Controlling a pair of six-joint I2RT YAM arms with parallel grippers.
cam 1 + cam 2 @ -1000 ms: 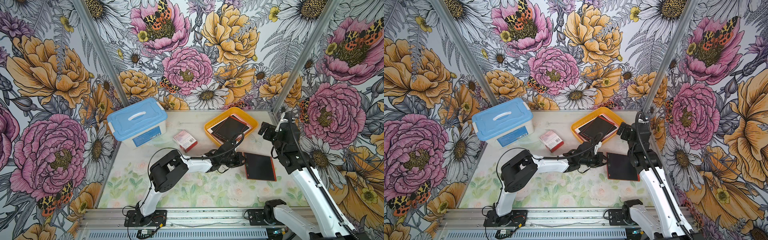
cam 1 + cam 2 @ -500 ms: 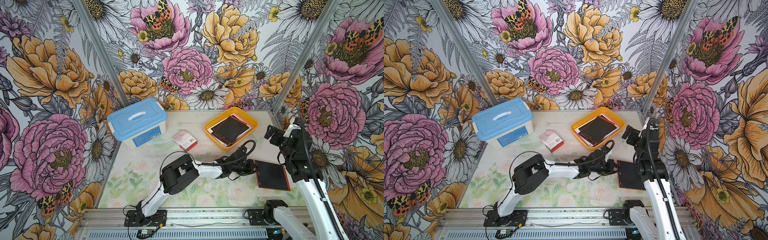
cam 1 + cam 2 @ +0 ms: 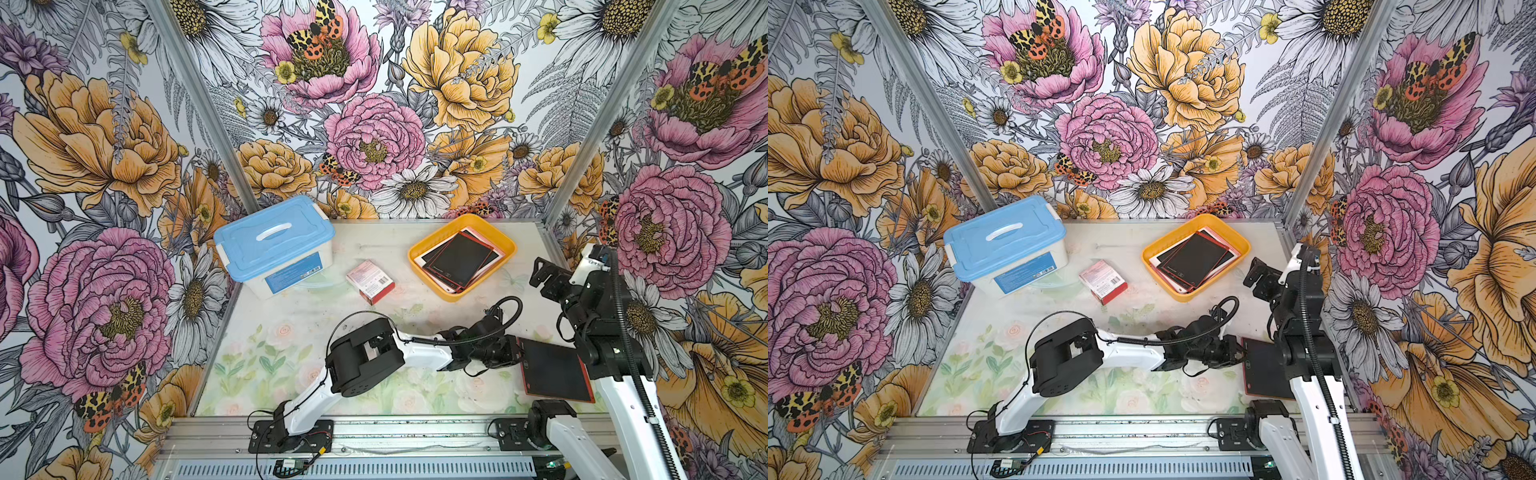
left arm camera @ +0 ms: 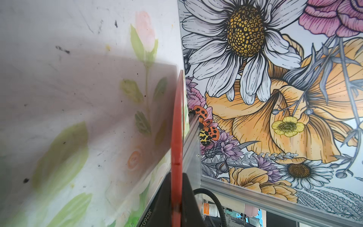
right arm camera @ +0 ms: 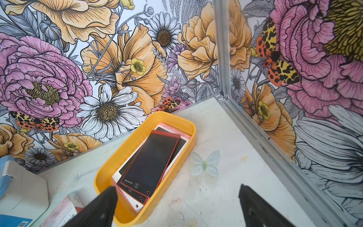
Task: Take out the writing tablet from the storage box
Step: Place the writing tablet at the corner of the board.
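Nearest the front rail, at the right front corner of the table (image 3: 291, 332), lies the task's thing: a red-framed writing tablet (image 3: 555, 370) with a dark screen, out of the storage box and well apart from it. In a top view the right arm (image 3: 1304, 357) covers its right part (image 3: 1264, 370). The left gripper (image 3: 513, 351) reaches across the table from the left and is clamped tight on the tablet's left edge. The left wrist view shows that edge as a thin red strip (image 4: 176, 137) pinched between the black fingers (image 4: 163, 202), with a soft shadow on the table under it; whether the tablet's far side touches the surface I cannot tell. Farther back on the right, the right gripper (image 3: 544, 276) hangs above the table near the box with its jaws spread wide and nothing between them; its two fingers (image 5: 102, 206) frame the right wrist view. Near mid-table lies a small red-and-white carton (image 3: 370, 281). Beyond it at the back right sits the yellow-orange storage box (image 3: 512, 249), turned at an angle, its wall (image 5: 125, 155) enclosing a loose stack of tablets (image 3: 459, 259), a red-framed one on top of paler ones. At the back left stands a lidded box (image 3: 276, 245) with a blue lid and a white handle.
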